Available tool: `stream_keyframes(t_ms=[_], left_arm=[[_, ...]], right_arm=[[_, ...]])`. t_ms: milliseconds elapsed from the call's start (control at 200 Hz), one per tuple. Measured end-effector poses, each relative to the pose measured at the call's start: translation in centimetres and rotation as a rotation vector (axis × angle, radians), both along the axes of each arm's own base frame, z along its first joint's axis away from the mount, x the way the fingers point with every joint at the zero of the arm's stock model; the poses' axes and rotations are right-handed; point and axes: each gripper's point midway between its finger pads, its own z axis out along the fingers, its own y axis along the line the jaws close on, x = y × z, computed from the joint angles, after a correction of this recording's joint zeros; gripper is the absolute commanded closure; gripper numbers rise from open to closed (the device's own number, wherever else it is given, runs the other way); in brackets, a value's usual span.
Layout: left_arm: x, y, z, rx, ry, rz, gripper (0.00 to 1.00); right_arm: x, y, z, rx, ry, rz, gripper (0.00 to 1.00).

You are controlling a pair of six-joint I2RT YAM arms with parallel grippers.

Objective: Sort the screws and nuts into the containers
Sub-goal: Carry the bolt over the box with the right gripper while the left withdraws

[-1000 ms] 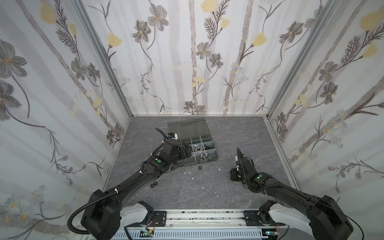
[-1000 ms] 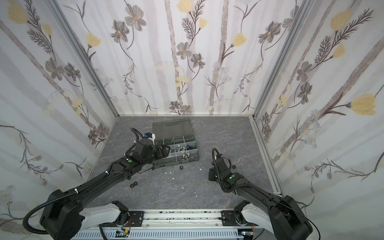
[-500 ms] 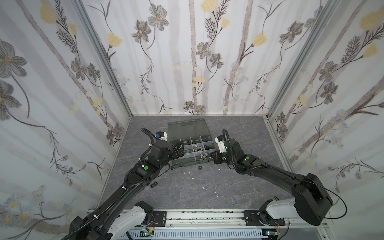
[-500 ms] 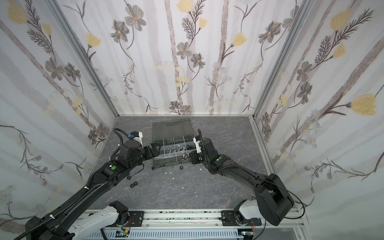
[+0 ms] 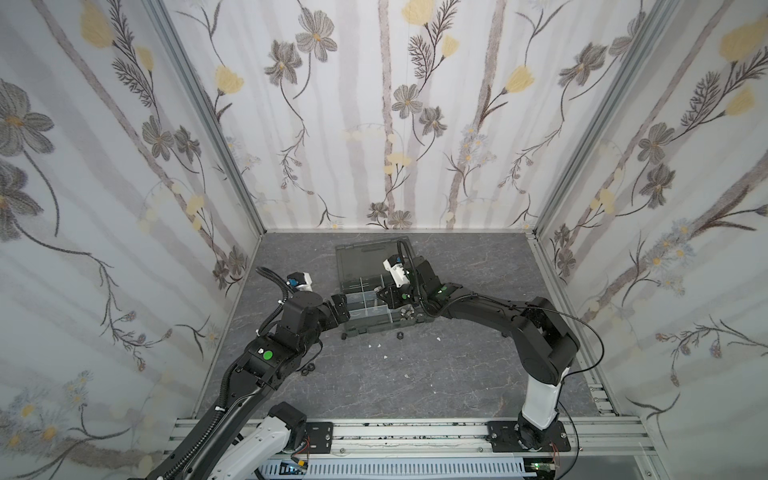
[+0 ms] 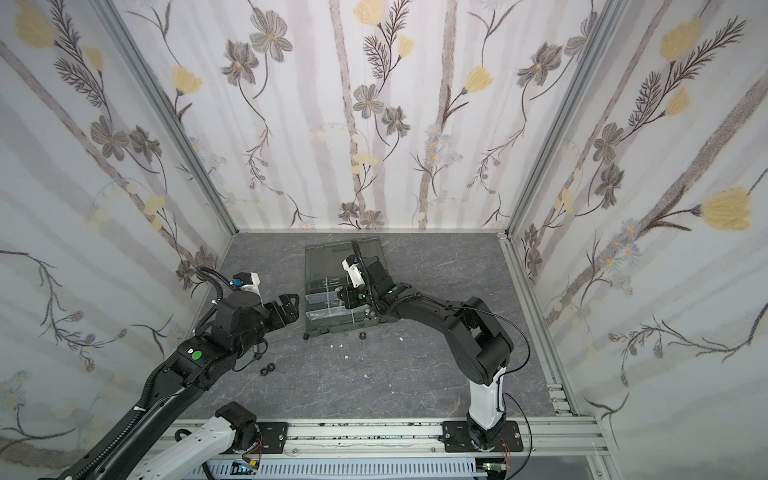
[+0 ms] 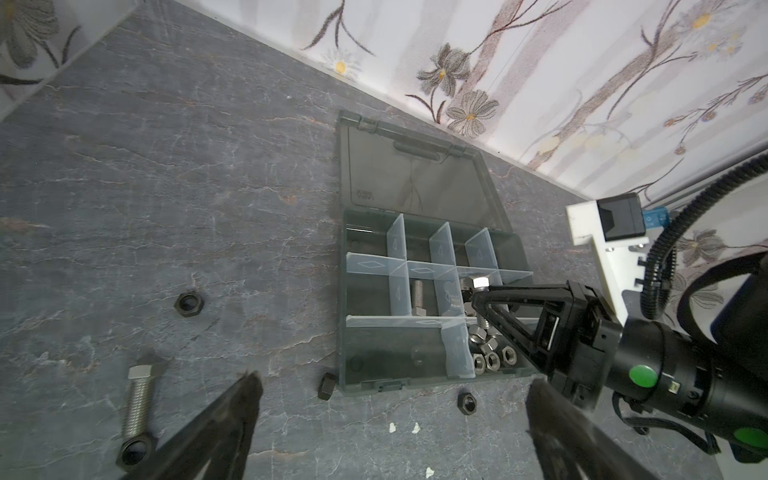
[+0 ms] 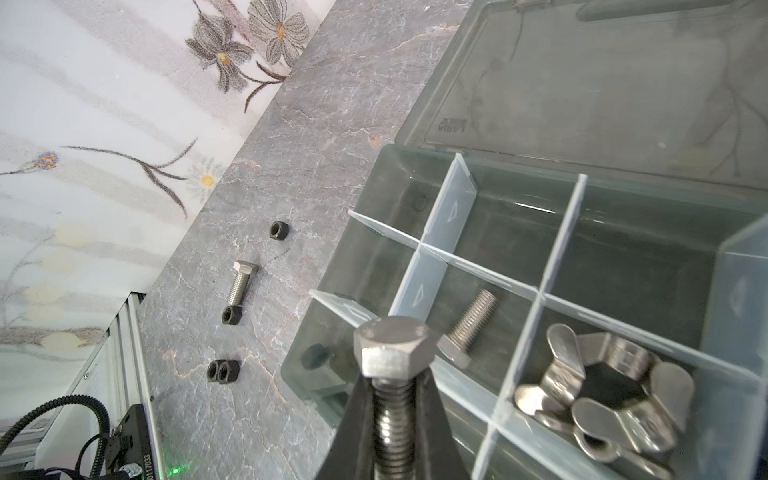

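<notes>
The dark grey organizer box (image 5: 353,328) lies open, and its containers (image 7: 419,270) are split by pale dividers. My right gripper (image 8: 395,384) is shut on a silver screw (image 8: 395,353), held head-up over the box's middle cells; the left wrist view shows that gripper (image 7: 473,297) there too. One silver screw (image 8: 469,328) lies in a cell. Silver nuts (image 7: 492,357) fill a front cell. My left gripper (image 7: 392,386) stands open and empty just left of the box, seen in a top view (image 6: 291,307). A loose screw (image 7: 139,401) and black nuts (image 7: 188,304) lie on the table.
Wing nuts (image 8: 602,386) sit in a cell beside the screw cell. More black nuts lie at the box's front edge (image 7: 466,403) and near my left arm (image 6: 268,368). The smoky lid (image 7: 415,174) lies flat behind the box. White flecks (image 5: 378,345) dot the grey table.
My right arm has swung from the table's right front to above the box, still shut. My left gripper has pulled back leftward off the box and opened fully.
</notes>
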Motion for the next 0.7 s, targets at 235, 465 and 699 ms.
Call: stream_keyframes(t_ms=[235,465,699], left_arm=[[-0.3,0.7,-0.7,0.033,0.029,0.023,0.00],[-0.3,0.9,-1.1,0.042,0.045,0.029,0.00],[0.2,2.2,-1.6,0.053,0.068,0.080,0.00]], right_arm=[[1.0,2.0,-2.6,-0.011,0.037,0.026,0.96],[2.1,2.5,-4.3,-0.018,0.059,0.017,0.69],[2.8,2.3,-4.6,0.001,0.077,0.007,0.53]])
